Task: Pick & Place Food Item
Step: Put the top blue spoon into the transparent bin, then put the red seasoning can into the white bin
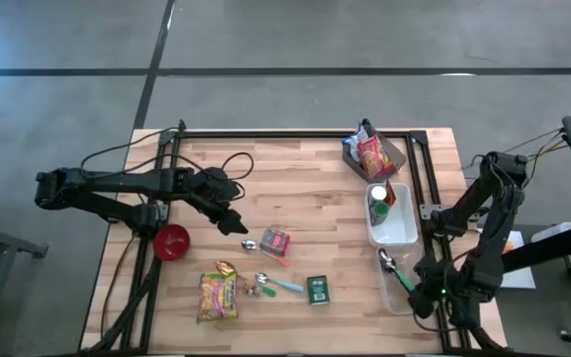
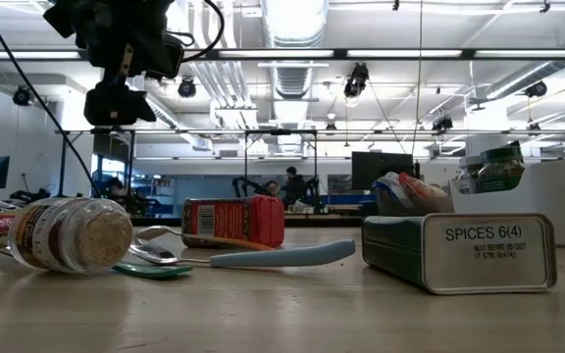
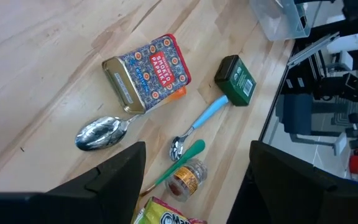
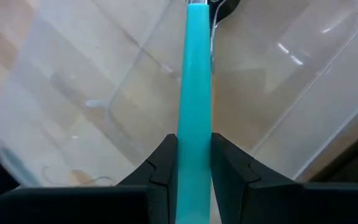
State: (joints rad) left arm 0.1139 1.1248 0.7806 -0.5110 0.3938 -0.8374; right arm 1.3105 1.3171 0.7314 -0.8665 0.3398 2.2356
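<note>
- Surface: wooden, with two clear bins at its 3 o'clock edge. The far bin holds a jar already; a tray at 1 o'clock holds packets.
- Left to sort, by my guess: noodle pack, red tin, green tin, small jar, spoons near 6 o'clock.
- Right gripper: at 4 o'clock over the near bin, fingers pinching a teal-handled spoon, bowl down inside the bin, not released.
- Left gripper: at 9 o'clock, fingers spread, empty, above the red tin.
</note>
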